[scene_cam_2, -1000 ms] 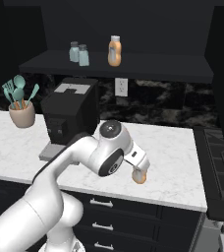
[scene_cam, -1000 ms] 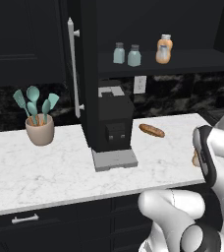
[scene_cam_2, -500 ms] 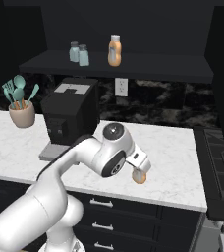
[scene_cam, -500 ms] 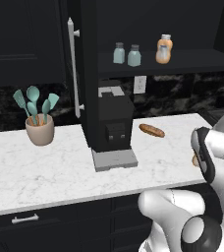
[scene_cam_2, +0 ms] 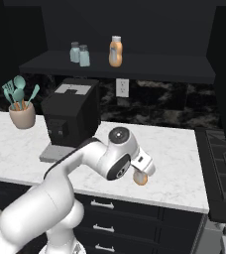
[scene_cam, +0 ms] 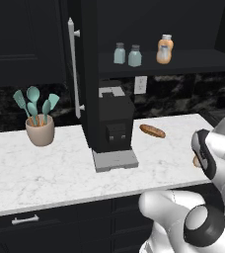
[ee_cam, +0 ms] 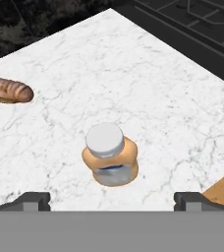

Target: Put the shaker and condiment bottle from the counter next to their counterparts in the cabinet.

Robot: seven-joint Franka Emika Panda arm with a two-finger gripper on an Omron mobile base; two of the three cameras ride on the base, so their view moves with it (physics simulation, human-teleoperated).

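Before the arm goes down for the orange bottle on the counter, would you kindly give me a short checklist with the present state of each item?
1. Gripper open: ok, the finger tips stand wide apart in the hand view.
2. Condiment bottle between the finger tips' line: ok, it sits about centred above them.
3. Bottle upright, cap on: ok, it stands on the counter with its pale cap up.
4. Nothing crowding the bottle: ok, the bread roll lies well apart.
5. Room on the cabinet shelf: ok, bare shelf beside the orange counterpart bottle.
6. Shaker already on the shelf: ok, two shakers stand there side by side.
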